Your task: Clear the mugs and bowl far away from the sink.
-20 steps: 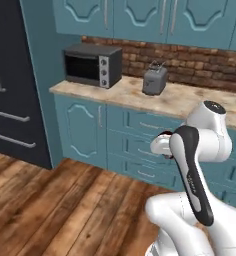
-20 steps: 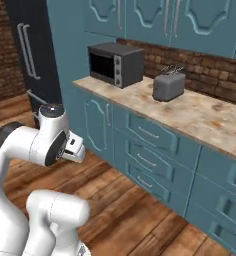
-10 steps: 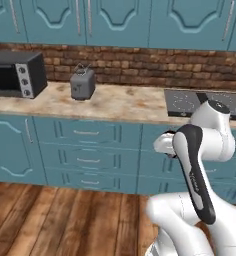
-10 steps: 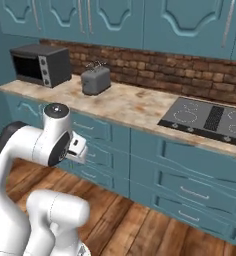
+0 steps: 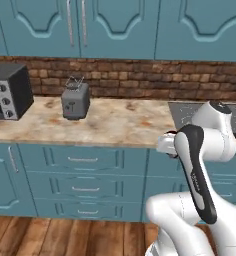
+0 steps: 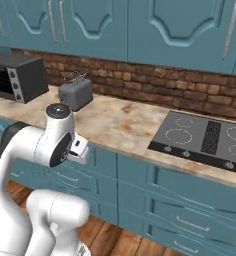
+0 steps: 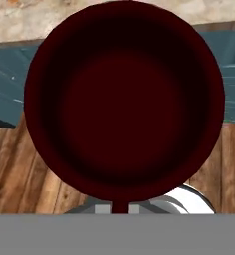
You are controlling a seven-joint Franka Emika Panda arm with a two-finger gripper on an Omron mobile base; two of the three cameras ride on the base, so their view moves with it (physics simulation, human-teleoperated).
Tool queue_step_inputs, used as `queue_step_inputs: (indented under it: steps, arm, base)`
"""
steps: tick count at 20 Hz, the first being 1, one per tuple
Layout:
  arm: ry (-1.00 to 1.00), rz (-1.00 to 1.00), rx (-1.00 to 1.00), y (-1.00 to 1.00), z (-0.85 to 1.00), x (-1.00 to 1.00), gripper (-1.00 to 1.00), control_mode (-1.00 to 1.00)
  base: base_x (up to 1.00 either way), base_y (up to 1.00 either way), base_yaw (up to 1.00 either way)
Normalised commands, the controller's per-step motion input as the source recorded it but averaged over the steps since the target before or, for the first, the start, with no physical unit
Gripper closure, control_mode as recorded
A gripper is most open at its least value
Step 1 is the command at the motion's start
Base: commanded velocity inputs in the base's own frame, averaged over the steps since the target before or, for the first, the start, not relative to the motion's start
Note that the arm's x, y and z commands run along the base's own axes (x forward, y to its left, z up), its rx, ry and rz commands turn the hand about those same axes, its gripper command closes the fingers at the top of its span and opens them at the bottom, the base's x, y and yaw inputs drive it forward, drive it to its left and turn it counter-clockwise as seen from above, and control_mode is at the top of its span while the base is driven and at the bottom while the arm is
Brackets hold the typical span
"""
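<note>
Presently the dark maroon mug sits directly before the hand camera, apparently held in the pincer, which seems closed on its lower rim. Judged step: carrying. The table by the toaster lies ahead; next comes reaching over and setting down.

Arm folded, hand at chest height

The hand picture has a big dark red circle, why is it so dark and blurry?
In the hand view the red mug sits right against the camera, so its inside is shaded nearly black and its edge looks soft. In the left base view the toaster and counter are evenly lit and sharp. In the right base view the stovetop shows no glare.
</note>
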Motion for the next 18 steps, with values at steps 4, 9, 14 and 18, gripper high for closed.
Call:
queue_step_inputs:
  steps: [4, 9, 14, 18]
  arm:
    - [0.0, 0.0, 0.0, 0.0, 0.0, 0.0, 1.0, 1.0]
    - [0.0, 0.0, 0.0, 0.0, 0.0, 0.0, 1.0, 1.0]
    - [0.0, 0.0, 0.0, 0.0, 0.0, 0.0, 1.0, 1.0]
    - [0.0, 0.0, 0.0, 0.0, 0.0, 0.0, 1.0, 1.0]
  base:
    - [0.95, 0.38, -0.27]
    - [0.62, 0.32, -0.44]
    - [0.55, 0.45, -0.41]
    - [0.65, 0.13, -0.25]
